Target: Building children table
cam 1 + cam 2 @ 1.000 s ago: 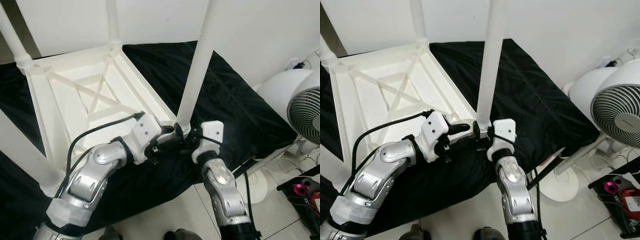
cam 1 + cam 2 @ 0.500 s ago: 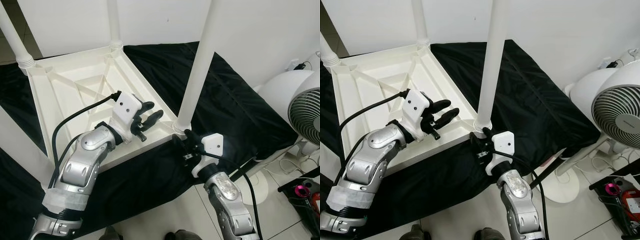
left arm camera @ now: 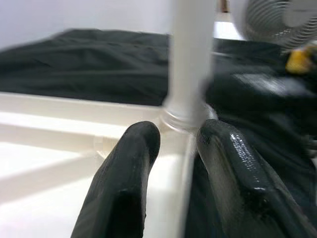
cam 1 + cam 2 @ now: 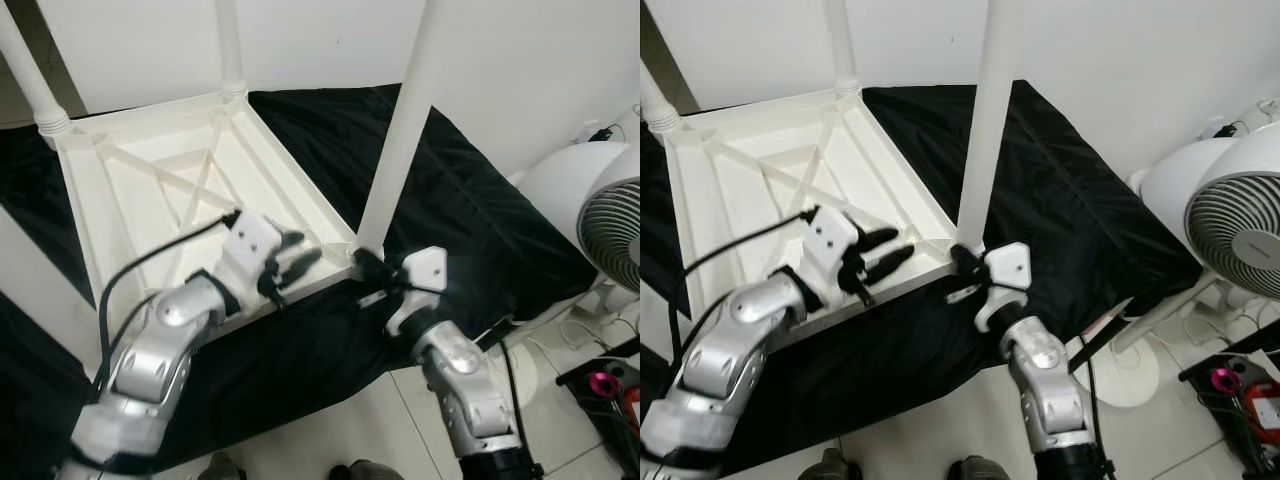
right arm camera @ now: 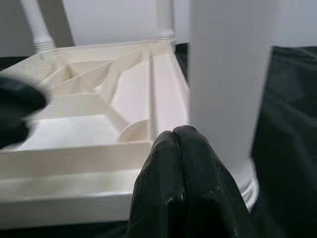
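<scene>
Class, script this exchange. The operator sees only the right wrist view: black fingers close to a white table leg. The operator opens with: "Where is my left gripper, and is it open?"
Observer: The left gripper hovers over the upturned table, near the corner that holds that leg. It is open.
Operator: Is it holding anything?
Observer: No. In the left wrist view its fingers stand apart with nothing gripped.
Operator: What lies under the table?
Observer: A black cloth, and a white fan stands on the floor at its right edge.
</scene>
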`<state>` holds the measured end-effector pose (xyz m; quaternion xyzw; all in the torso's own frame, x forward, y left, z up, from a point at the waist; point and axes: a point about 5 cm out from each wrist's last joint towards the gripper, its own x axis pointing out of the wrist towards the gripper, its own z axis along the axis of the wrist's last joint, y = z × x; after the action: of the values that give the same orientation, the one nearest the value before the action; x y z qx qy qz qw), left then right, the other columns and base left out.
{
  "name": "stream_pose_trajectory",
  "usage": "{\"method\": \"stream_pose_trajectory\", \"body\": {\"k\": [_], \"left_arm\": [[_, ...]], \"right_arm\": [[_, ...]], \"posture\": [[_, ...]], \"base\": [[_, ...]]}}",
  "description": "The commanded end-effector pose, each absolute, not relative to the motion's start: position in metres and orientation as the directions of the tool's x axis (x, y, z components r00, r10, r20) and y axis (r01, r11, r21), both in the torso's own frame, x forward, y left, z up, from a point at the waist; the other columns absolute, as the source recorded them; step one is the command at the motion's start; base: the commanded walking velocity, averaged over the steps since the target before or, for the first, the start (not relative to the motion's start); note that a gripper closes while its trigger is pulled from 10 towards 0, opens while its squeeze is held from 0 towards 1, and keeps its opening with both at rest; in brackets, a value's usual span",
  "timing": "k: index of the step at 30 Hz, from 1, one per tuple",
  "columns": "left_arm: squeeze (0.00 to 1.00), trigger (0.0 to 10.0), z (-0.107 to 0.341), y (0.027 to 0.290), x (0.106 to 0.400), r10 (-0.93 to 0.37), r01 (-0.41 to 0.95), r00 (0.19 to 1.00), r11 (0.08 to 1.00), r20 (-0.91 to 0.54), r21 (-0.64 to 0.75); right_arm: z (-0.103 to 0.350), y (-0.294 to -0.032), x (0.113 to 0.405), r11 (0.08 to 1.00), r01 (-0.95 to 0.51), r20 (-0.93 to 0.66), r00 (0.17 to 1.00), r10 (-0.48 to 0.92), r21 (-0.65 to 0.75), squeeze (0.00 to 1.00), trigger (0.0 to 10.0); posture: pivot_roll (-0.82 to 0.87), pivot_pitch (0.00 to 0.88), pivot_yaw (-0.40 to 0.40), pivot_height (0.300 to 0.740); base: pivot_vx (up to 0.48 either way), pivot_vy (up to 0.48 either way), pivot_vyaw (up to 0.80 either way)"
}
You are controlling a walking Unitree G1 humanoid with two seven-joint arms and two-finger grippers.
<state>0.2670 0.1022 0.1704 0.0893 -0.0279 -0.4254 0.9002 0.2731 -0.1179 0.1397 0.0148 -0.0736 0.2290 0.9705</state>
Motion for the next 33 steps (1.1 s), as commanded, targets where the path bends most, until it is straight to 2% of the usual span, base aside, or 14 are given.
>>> {"method": "stream_pose_trajectory", "body": {"k": [1, 6, 7, 12, 14, 16, 19, 30, 33], "left_arm": [[0.00, 10.0, 0.168, 0.098, 0.259, -0.812, 0.805, 0.582, 0.564, -0.054, 0.185], [0.00, 10.0, 0.161, 0.096, 0.252, -0.824, 0.823, 0.558, 0.534, -0.101, 0.197], [0.00, 10.0, 0.157, 0.099, 0.250, -0.815, 0.820, 0.566, 0.540, -0.123, 0.191], [0.00, 10.0, 0.152, 0.104, 0.250, -0.789, 0.801, 0.595, 0.567, -0.151, 0.194], [0.00, 10.0, 0.152, 0.104, 0.250, -0.789, 0.801, 0.595, 0.567, -0.151, 0.194], [0.00, 10.0, 0.145, 0.112, 0.252, -0.738, 0.765, 0.643, 0.607, -0.202, 0.216], [0.00, 10.0, 0.142, 0.116, 0.253, -0.715, 0.750, 0.661, 0.620, -0.226, 0.230], [0.00, 10.0, 0.143, 0.120, 0.227, -0.781, 0.802, 0.595, 0.558, -0.191, 0.213], [0.00, 10.0, 0.139, 0.124, 0.227, -0.703, 0.722, 0.685, 0.621, -0.192, 0.305]], "right_arm": [[0.136, -0.124, 0.276, 0.900, -0.436, 0.139, 0.891, 0.431, 0.003, 0.00, 10.0], [0.138, -0.134, 0.284, 0.911, -0.412, 0.141, 0.901, 0.410, -0.012, 0.00, 10.0], [0.141, -0.145, 0.291, 0.924, -0.381, 0.148, 0.913, 0.381, -0.028, 0.00, 10.0], [0.143, -0.156, 0.295, 0.939, -0.342, 0.156, 0.926, 0.344, -0.039, 0.00, 10.0], [0.143, -0.156, 0.295, 0.939, -0.342, 0.156, 0.926, 0.344, -0.039, 0.00, 10.0], [0.141, -0.155, 0.294, 0.936, -0.350, 0.153, 0.924, 0.350, -0.032, 0.00, 10.0], [0.138, -0.150, 0.292, 0.931, -0.364, 0.148, 0.920, 0.364, -0.029, 0.00, 10.0], [0.134, -0.148, 0.290, 0.930, -0.368, 0.146, 0.919, 0.367, -0.020, 0.00, 10.0], [0.133, -0.144, 0.292, 0.922, -0.387, 0.146, 0.911, 0.386, -0.024, 0.00, 10.0]], "posture": [[-0.06, 0.022, -0.047, 0.740], [-0.06, 0.019, -0.046, 0.740], [-0.06, 0.015, -0.042, 0.740], [-0.05, 0.015, -0.038, 0.740], [-0.05, 0.015, -0.038, 0.740], [-0.05, 0.021, -0.035, 0.740], [-0.04, 0.025, -0.037, 0.740], [-0.03, 0.052, -0.040, 0.740], [-0.02, 0.066, -0.046, 0.740]], "base": [[0.000, 0.000, 0.00], [0.000, 0.000, 0.00], [0.000, 0.000, 0.00], [0.000, 0.000, 0.00], [0.000, 0.000, 0.00], [0.000, 0.000, 0.00], [0.000, 0.000, 0.00], [0.000, 0.000, 0.00], [0.000, 0.000, 0.00]]}}
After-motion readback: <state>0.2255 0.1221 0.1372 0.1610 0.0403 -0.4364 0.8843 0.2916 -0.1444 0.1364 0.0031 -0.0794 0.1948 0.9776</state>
